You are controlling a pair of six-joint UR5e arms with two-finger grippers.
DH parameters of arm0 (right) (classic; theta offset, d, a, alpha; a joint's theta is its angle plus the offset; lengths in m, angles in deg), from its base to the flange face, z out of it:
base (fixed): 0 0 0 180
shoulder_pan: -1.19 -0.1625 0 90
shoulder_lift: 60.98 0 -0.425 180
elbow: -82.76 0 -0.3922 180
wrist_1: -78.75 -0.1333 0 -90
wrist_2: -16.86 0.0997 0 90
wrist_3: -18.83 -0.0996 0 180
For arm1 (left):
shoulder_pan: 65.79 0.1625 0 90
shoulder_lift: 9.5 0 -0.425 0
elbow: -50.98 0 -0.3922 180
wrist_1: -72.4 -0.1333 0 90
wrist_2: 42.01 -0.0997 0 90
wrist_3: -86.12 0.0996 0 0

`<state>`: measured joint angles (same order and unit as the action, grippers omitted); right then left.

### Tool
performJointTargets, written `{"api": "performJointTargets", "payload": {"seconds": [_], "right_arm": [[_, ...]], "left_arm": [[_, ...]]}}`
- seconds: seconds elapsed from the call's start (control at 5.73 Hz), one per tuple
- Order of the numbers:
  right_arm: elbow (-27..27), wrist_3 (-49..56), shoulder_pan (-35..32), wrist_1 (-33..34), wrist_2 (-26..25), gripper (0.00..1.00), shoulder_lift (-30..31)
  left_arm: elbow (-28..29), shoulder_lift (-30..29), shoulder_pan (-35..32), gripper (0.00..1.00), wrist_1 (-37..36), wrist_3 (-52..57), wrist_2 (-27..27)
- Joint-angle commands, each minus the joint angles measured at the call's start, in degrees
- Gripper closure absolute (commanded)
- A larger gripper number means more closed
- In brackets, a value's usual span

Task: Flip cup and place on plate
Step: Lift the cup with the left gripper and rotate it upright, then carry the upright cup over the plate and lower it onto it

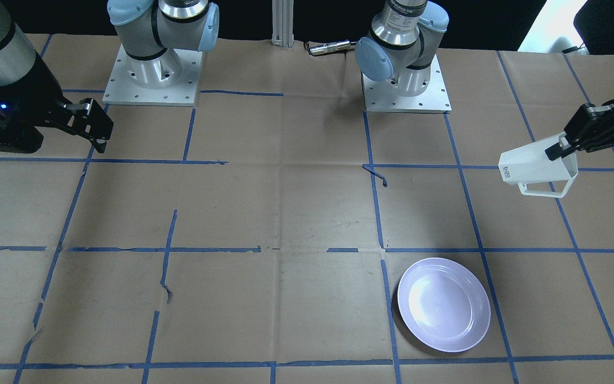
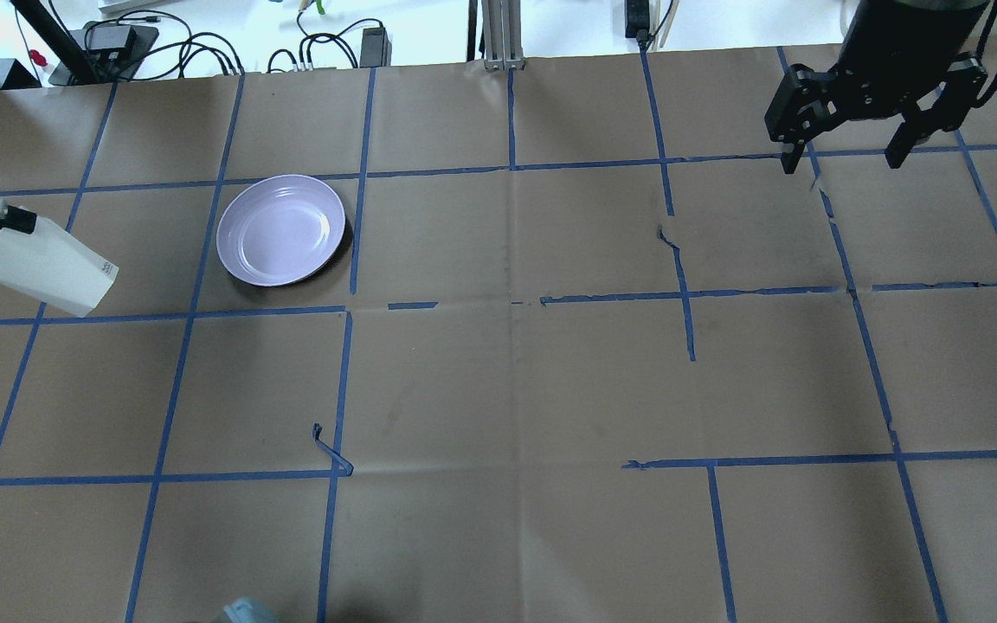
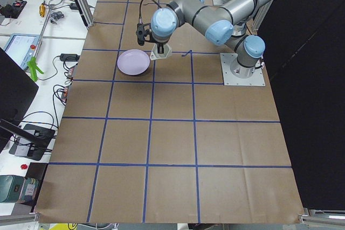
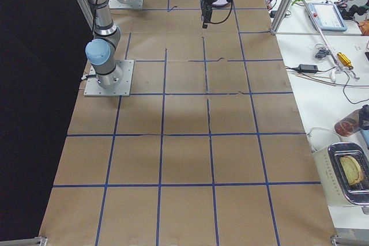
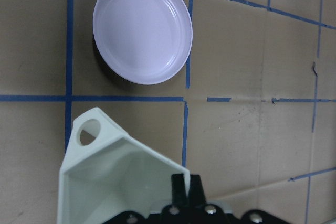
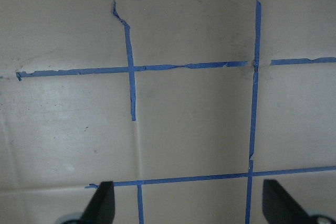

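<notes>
Cup (image 1: pixel 532 166) rim partly behind left hand (image 1: pixel 562 147)

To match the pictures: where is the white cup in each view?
Front-facing: cup at right edge, above the plate.
Overhead: cup at left edge, left of plate.
Exterior left: cup top centre, right of plate.
Exterior right: not in it.
Left wrist: cup bottom left, below plate.
Right wrist: not in it.
Shared landmark: the plate.

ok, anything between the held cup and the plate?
Nothing visible. The left gripper holds the cup by its rim, tilted, in the air. The plate lies bare, and only the taped brown paper shows between them.
</notes>
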<state>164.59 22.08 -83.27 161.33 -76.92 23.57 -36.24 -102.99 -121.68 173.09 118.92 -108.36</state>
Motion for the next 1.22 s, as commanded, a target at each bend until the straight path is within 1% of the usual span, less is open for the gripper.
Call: {"api": "performJointTargets", "payload": {"seconds": [0.0,0.17,0.35,0.52,0.7,0.87,1.05], "right_arm": [[0.0,0.0,0.0,-0.04,0.0,0.0,0.0],[0.0,0.0,0.0,-0.04,0.0,0.0,0.0],[0.0,0.0,0.0,-0.04,0.0,0.0,0.0],[0.0,0.0,0.0,0.04,0.0,0.0,0.0],[0.0,0.0,0.0,0.04,0.0,0.0,0.0],[0.0,0.0,0.0,-0.04,0.0,0.0,0.0],[0.0,0.0,0.0,-0.04,0.0,0.0,0.0]], "left_arm": [[0.03,-0.19,-16.98,1.0,-14.31,-18.05,-11.12],[-0.06,-1.94,-23.41,1.0,-20.99,-18.3,-15.27],[-0.06,-4.31,-27.74,1.0,-26.19,-17.86,-19.05],[-0.06,-6.77,-29.26,1.0,-28.68,-15.77,-19.96],[-0.15,-9.49,-29.28,1.0,-32.88,-13.57,-20.05],[-1.8,-13.35,-29.28,1.0,-39.27,-12.51,-22.23],[-2.25,-16.43,-29.36,1.0,-43.69,-10.67,-23.56]]}}
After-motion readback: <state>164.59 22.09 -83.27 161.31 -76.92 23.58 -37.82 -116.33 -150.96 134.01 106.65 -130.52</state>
